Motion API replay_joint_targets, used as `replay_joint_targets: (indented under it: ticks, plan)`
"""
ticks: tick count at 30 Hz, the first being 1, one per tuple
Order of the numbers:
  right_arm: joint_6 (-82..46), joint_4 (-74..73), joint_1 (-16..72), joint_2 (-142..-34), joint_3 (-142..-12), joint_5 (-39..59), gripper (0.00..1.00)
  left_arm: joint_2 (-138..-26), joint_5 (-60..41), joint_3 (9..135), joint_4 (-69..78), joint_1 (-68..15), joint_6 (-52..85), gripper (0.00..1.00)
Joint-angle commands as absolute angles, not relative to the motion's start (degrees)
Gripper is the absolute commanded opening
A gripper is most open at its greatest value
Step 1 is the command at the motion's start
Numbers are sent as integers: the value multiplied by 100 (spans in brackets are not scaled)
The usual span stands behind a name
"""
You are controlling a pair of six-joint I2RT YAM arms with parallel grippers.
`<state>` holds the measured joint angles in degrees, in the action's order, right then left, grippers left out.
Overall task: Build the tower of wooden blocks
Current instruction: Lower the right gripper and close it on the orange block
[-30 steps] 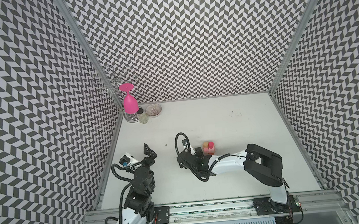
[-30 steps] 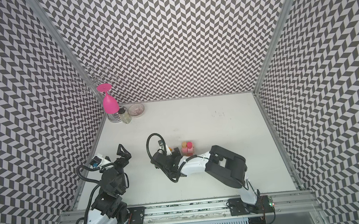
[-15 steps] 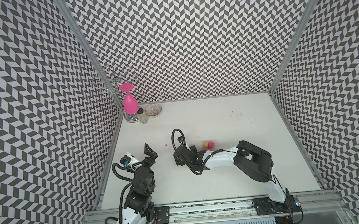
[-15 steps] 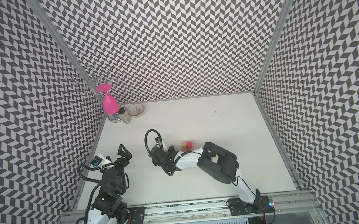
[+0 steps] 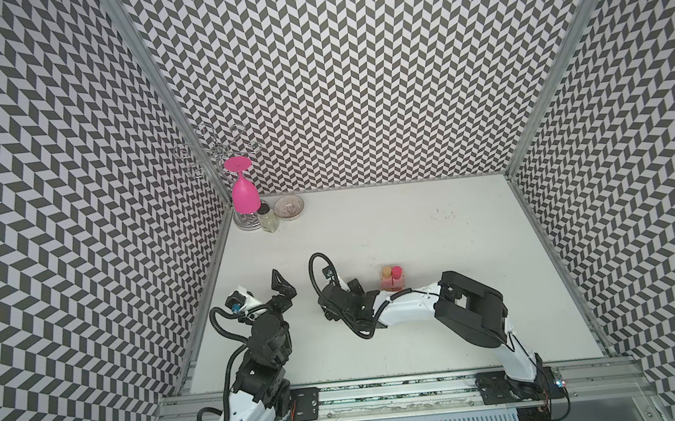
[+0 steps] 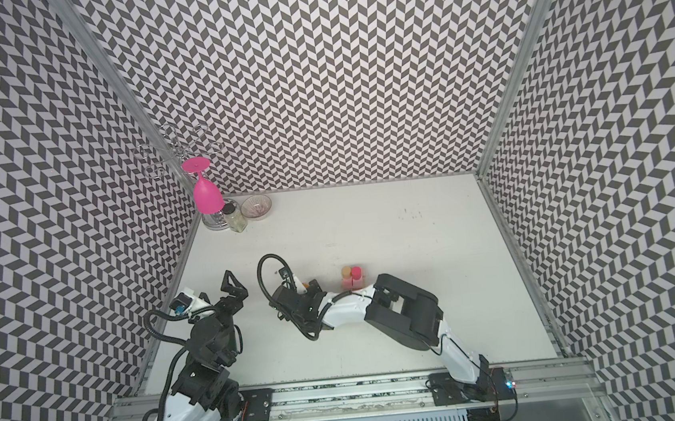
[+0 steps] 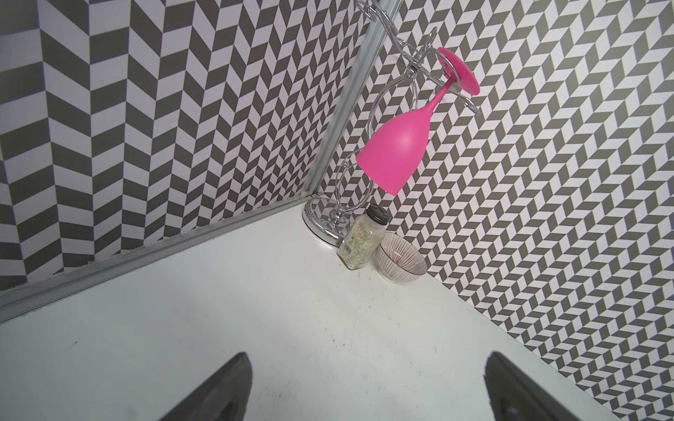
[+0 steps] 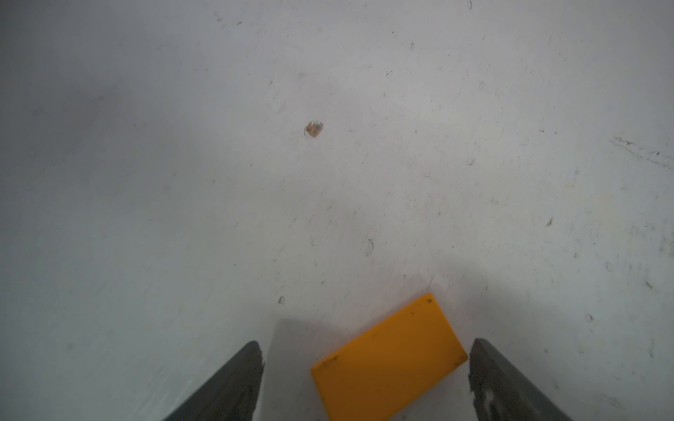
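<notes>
The right gripper (image 8: 366, 342) hangs low over the table (image 8: 328, 182), jaws wide and holding nothing. A flat yellow block (image 8: 386, 361) lies between them, apparently lined up for pickup. The tower (image 5: 392, 281) stands near, behind the gripper. The left gripper (image 7: 368, 359) gapes empty, apart.

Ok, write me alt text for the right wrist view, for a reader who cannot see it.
A flat orange-yellow block lies on the scuffed white table between the wide-open jaws of the right gripper, with a clear gap on one side and its corner close to the other jaw. Farther off sits a small tan speck.
</notes>
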<state>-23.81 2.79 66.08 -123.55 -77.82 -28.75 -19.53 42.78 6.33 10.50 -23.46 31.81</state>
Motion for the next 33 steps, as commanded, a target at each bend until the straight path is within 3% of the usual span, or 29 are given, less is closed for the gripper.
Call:
replay_joint_targets:
  ticks: [1, 10, 18, 24, 33]
  plan:
    - [-1751, -392, 6512, -12173, -7427, -2833, 95, -1898, 4293, 580, 1011, -2312, 3244, 100]
    - [-1044, -870, 6188, -12089, -7220, -1547, 97, -1903, 4298, 580, 1028, -2307, 3237, 100]
    - [-844, -988, 6195, -11742, -6786, -678, 89, -1933, 4297, 580, 1037, -2305, 3241, 100]
    - [-908, -910, 6250, -11593, -6636, -892, 81, -1934, 4289, 580, 1039, -2302, 3238, 100]
    - [-1380, -399, 6249, -12021, -7160, -1821, 80, -1933, 4282, 580, 1037, -2302, 3237, 100]
